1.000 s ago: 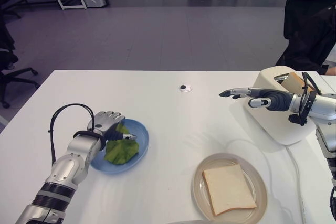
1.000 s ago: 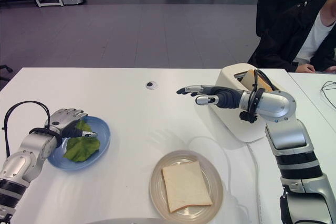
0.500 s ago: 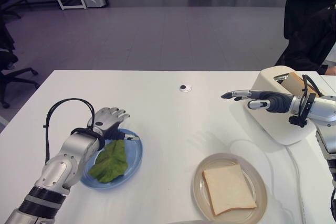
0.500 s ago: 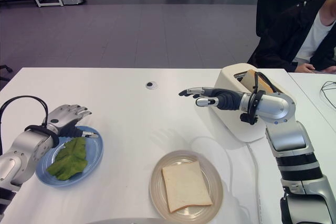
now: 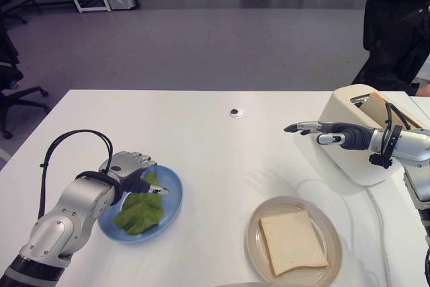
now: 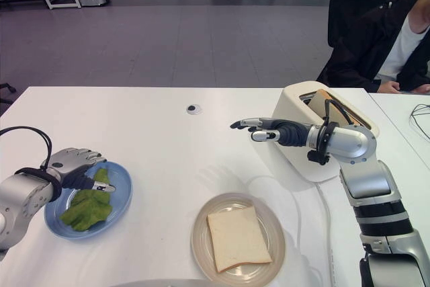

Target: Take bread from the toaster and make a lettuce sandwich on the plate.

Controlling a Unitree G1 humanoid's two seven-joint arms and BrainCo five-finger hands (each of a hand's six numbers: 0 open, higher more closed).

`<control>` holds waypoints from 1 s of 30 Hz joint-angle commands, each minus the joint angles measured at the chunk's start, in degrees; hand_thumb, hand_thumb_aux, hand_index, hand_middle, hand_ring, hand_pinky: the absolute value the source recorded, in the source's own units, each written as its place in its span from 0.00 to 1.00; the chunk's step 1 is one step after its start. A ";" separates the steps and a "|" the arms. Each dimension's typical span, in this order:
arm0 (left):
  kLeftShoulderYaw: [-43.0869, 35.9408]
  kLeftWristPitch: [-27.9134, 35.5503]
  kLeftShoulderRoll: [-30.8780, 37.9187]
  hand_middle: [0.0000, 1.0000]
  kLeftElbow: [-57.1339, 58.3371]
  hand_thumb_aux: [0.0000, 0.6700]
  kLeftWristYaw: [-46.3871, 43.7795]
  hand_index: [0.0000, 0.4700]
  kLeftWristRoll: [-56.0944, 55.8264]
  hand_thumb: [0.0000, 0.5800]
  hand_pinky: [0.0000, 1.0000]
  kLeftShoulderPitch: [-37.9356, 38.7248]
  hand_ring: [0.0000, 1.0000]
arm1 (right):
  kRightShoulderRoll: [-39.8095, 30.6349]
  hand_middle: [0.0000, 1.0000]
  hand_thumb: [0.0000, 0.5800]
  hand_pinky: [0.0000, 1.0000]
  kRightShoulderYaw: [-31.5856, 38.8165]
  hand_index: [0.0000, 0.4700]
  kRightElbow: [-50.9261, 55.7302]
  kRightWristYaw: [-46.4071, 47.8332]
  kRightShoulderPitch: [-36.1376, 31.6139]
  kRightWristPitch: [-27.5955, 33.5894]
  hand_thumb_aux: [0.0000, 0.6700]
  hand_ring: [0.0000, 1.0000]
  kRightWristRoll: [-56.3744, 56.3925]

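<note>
1. Left hand (image 5: 130,169) sat over the far-left rim of the blue plate (image 5: 172,199), on the robot's left side of the table (image 5: 222,149).
2. Its fingers were spread open over the upper edge of the lettuce (image 5: 139,209). They were not yet pinching the leaf, though the hand partly hid it.
3. The rest of the lettuce lay flat in the blue plate.
4. Right hand (image 5: 321,128) hovered above the table just beside the toaster (image 5: 346,160), fingers stretched out flat, pointing toward the robot's left and holding nothing.
5. One bread slice (image 6: 324,98) stood in the toaster's slot, its top showing.
6. A second slice (image 5: 293,240) lay flat on the clear plate (image 5: 254,232), near the front edge and well apart from the blue plate.
</note>
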 commanded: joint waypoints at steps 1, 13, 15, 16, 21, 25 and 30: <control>2.08 -0.44 1.72 0.00 -2.12 0.00 -2.21 0.00 -0.77 0.00 0.00 1.74 0.00 | -0.73 0.00 0.00 0.00 -0.63 0.00 -0.41 0.30 0.82 0.14 0.00 0.00 -0.67; 5.10 -1.98 3.70 0.00 -3.94 0.00 -6.09 0.00 -0.40 0.00 0.00 5.09 0.00 | -0.80 0.00 0.00 0.00 -0.68 0.00 -1.39 0.37 1.79 0.44 0.00 0.00 -0.59; 4.98 -2.58 3.92 0.00 -4.36 0.00 -6.74 0.00 -0.12 0.00 0.00 5.36 0.00 | -0.79 0.00 0.00 0.00 -0.71 0.00 -1.56 0.40 1.81 0.55 0.00 0.00 -0.54; 4.79 -2.93 3.98 0.00 -4.54 0.00 -7.06 0.00 -0.04 0.00 0.00 5.54 0.00 | -0.79 0.00 0.00 0.00 -0.73 0.00 -1.63 0.42 1.83 0.57 0.00 0.00 -0.52; 2.36 -5.03 3.74 0.00 -5.50 0.00 -8.84 0.00 0.62 0.00 0.00 6.24 0.00 | -0.80 0.00 0.00 0.00 -0.71 0.00 -1.75 0.74 1.52 0.56 0.00 0.00 -0.33; -2.29 -6.70 1.82 0.00 -3.60 0.67 -9.80 0.67 0.19 0.89 0.00 6.05 0.00 | -0.81 0.00 0.00 0.00 -0.82 0.00 -2.39 1.02 1.41 0.67 0.00 0.00 -0.13; -4.22 -5.97 -0.53 0.00 -2.80 1.00 -9.21 1.00 -0.04 1.00 0.00 5.91 0.00 | -0.54 0.00 0.00 0.00 -0.44 0.00 -2.30 1.19 1.00 0.56 0.00 0.00 -0.37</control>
